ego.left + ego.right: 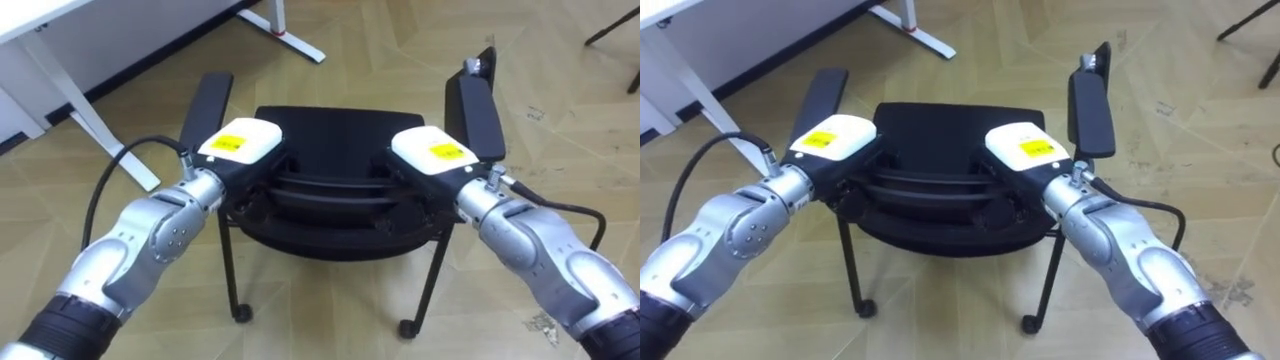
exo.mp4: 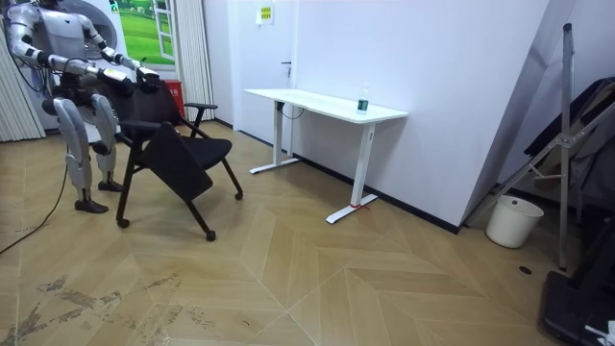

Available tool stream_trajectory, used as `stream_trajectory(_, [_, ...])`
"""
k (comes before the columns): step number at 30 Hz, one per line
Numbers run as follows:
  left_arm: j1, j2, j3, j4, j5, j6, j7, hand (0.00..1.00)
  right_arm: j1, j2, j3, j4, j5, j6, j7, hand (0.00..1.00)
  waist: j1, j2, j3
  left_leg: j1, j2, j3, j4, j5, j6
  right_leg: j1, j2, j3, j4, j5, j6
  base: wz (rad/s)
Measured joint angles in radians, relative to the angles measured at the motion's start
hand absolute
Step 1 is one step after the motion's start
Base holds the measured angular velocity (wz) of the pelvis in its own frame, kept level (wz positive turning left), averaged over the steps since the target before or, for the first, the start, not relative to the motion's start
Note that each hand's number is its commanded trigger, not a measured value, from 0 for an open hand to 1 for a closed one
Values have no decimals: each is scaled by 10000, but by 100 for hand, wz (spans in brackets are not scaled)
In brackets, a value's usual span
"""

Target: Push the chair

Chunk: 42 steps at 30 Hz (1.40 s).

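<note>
A black chair (image 1: pixel 330 130) on small wheels stands right in front of me, its seat facing away and its curved backrest (image 1: pixel 330 198) nearest to me. An armrest (image 1: pixel 205 105) juts out on the left and another armrest (image 1: pixel 475 110) on the right. My left hand (image 1: pixel 240 142) sits on the backrest's top left end, its dark fingers curled over the rim. At the top right end, my right hand (image 1: pixel 432 150) grips the same way. In the room view I stand behind the chair (image 2: pixel 183 154) with both arms stretched forward to it.
A white desk (image 2: pixel 322 104) stands by the wall ahead of the chair, with a small bottle (image 2: pixel 363 104) on it; its foot (image 1: pixel 290 35) lies on the floor beyond the seat. A white bucket (image 2: pixel 506 221) and a folded stand (image 2: pixel 567 144) are far off.
</note>
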State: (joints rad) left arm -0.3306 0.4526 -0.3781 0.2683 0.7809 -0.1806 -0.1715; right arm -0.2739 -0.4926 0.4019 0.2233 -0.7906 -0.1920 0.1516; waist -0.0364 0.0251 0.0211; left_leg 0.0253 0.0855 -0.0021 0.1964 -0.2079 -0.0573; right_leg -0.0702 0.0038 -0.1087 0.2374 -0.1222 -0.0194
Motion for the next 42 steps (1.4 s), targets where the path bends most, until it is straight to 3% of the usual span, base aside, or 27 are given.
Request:
stream_trajectory(14, [-2,20,1,-60,177,-67,-190,100,250,10,6,-5,-464,-341,-398,100,146,-160,-22,6,-100,13,9,0,1,28,-100,4,1,-48,79,0])
stream_trajectory(27, [-16,-94,-103,147,397,2,-120,100,241,165,113,563,-438,-554,-776,100,-19,-397,85,-40,-130,-79,492,-22,21,297,-205,-344,197,-209,65,8])
stream_trajectory(31, [-16,-137,-176,300,395,29,-86,100,235,241,115,755,-375,-622,-734,100,-324,-448,118,-500,-96,-30,1803,-512,4,223,-355,-750,1131,-862,-3,29])
stream_trajectory(34, [-22,-157,-185,470,389,-23,49,100,229,305,115,830,-347,-652,-737,100,-365,-447,134,-863,51,332,2848,-807,-37,74,-407,-896,1814,-1307,-80,16])
stream_trajectory(39, [-35,-255,-186,642,396,-49,115,100,229,304,107,950,-338,-816,-836,100,-495,-330,165,-1408,232,386,4102,-874,-54,74,-408,-1128,2350,-1726,-229,20])
stream_trajectory(41, [-38,-319,-186,680,396,8,120,100,227,293,104,964,-327,-816,-846,100,-549,-291,179,-2031,372,453,5170,-760,4,91,-443,-1135,2605,-1879,-321,23])
stream_trajectory(42, [-18,-395,-187,714,398,12,115,100,231,248,110,1004,-295,-843,-845,100,-549,-279,183,-2302,371,549,5309,-876,125,106,-464,-1087,2787,-2033,-330,17])
